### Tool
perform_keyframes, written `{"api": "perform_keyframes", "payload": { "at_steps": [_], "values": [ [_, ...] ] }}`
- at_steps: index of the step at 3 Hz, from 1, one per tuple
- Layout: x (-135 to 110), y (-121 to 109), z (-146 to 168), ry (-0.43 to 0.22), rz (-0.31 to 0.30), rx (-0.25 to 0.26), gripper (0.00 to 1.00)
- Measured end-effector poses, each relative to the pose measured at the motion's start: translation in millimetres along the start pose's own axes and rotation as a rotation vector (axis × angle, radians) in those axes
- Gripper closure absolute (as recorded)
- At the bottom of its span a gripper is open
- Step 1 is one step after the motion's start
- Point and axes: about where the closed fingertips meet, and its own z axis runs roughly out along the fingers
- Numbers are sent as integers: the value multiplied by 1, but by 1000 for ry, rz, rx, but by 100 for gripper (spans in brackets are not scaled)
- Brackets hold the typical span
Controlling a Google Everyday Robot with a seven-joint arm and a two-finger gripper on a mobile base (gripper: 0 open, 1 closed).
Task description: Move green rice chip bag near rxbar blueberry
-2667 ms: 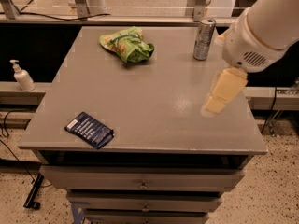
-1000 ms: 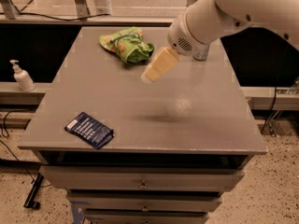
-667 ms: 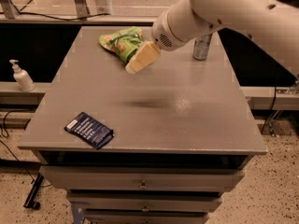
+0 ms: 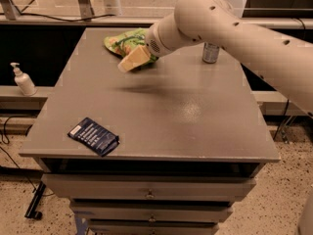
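Note:
The green rice chip bag [image 4: 122, 41] lies at the far left of the grey table top [image 4: 161, 106], partly hidden behind my arm. My gripper [image 4: 132, 59] hangs just in front of the bag's near edge, above the table. The rxbar blueberry [image 4: 94, 136], a dark navy wrapper with white text, lies flat near the table's front left corner, far from the bag.
A silver can [image 4: 211, 52] stands at the far right of the table, partly hidden by my arm. A white soap dispenser [image 4: 22, 80] stands on a ledge to the left. Drawers [image 4: 146, 195] sit under the table's front edge.
My arm has swung from the right side of the table across to the far left, and the gripper now sits right by the green bag. The bag, can and bar have not moved.

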Motion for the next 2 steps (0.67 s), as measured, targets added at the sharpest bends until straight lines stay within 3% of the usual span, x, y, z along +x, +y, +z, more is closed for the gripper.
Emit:
{"api": "perform_keyframes", "payload": {
  "at_steps": [1, 2],
  "values": [
    [2, -5, 27, -19, 34, -12, 18],
    [8, -6, 43, -16, 42, -21, 42]
  ]
}}
